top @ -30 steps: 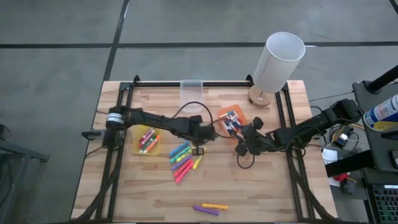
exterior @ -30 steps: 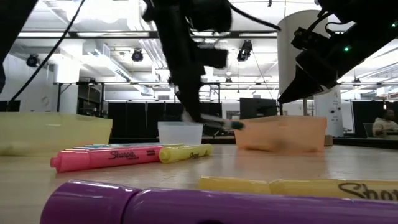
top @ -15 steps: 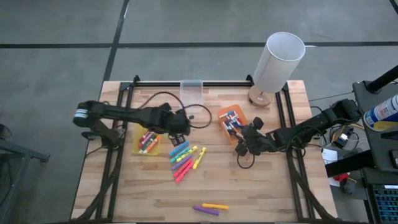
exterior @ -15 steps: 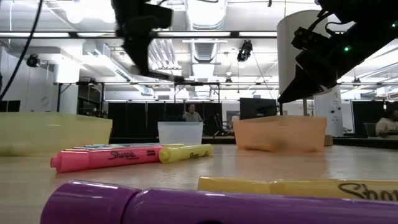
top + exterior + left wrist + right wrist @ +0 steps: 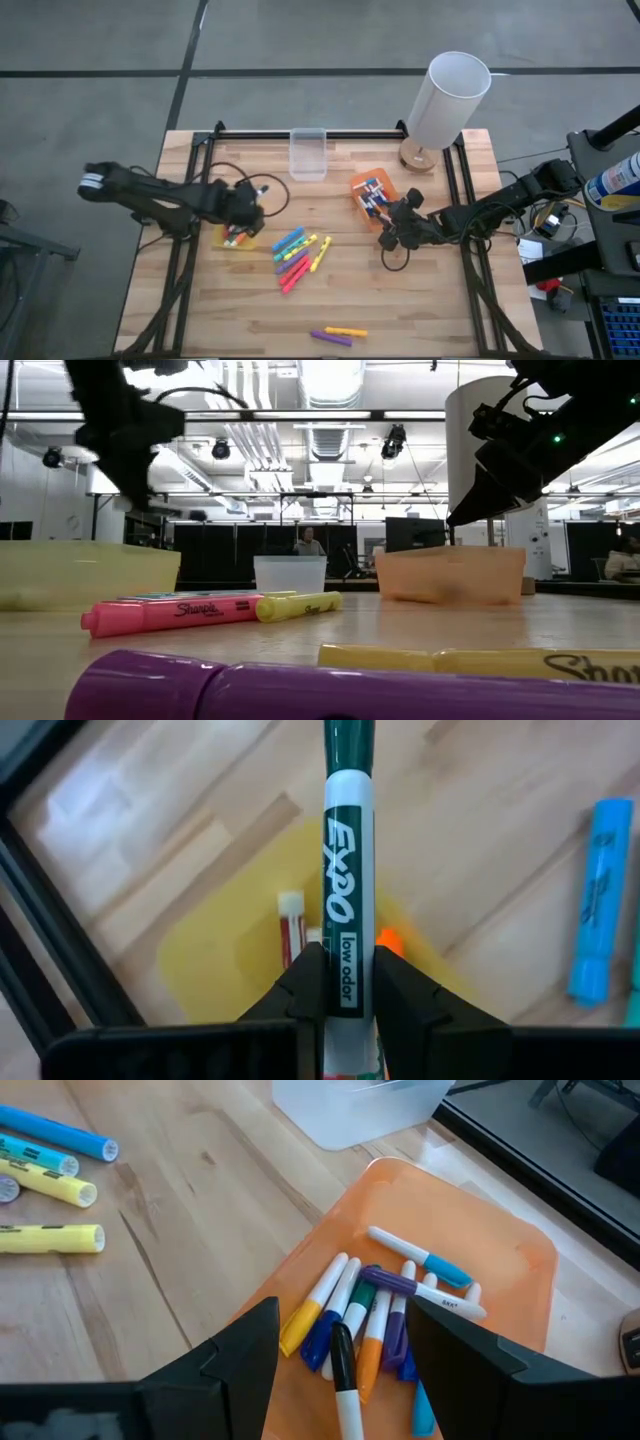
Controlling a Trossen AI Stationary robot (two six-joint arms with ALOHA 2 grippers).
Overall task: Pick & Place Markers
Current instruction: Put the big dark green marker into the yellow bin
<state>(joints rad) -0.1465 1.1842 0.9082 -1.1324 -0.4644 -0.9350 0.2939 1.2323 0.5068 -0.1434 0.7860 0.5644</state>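
My left gripper (image 5: 243,208) hangs over the yellow bin (image 5: 235,230), shut on a white Expo marker with a green cap (image 5: 346,890). A few markers lie in that bin (image 5: 290,925). My right gripper (image 5: 393,232) waits open beside the orange bin (image 5: 372,196), its fingers spread above the slim markers lying in it (image 5: 375,1305). Several highlighters (image 5: 297,255) lie loose mid-table. A purple and a yellow highlighter (image 5: 338,333) rest near the table's near edge. My left gripper pinches the Expo marker between its two fingers (image 5: 305,985) on the white barrel (image 5: 347,955), toward the end away from the cap. The marker runs along the fingers, cap end sticking out ahead. It is lifted clear above the yellow bin.
A clear bin (image 5: 308,155) stands at the far edge, and a lamp with a white shade (image 5: 447,98) at the far right corner. Black frame rails (image 5: 190,250) run along the table's left and right sides. Bare wood lies between the loose highlighters and the near edge.
My left gripper has carried the green-capped marker from beside the orange bin toward the table's left, ending over the yellow bin, still shut on it. My right arm has kept still.
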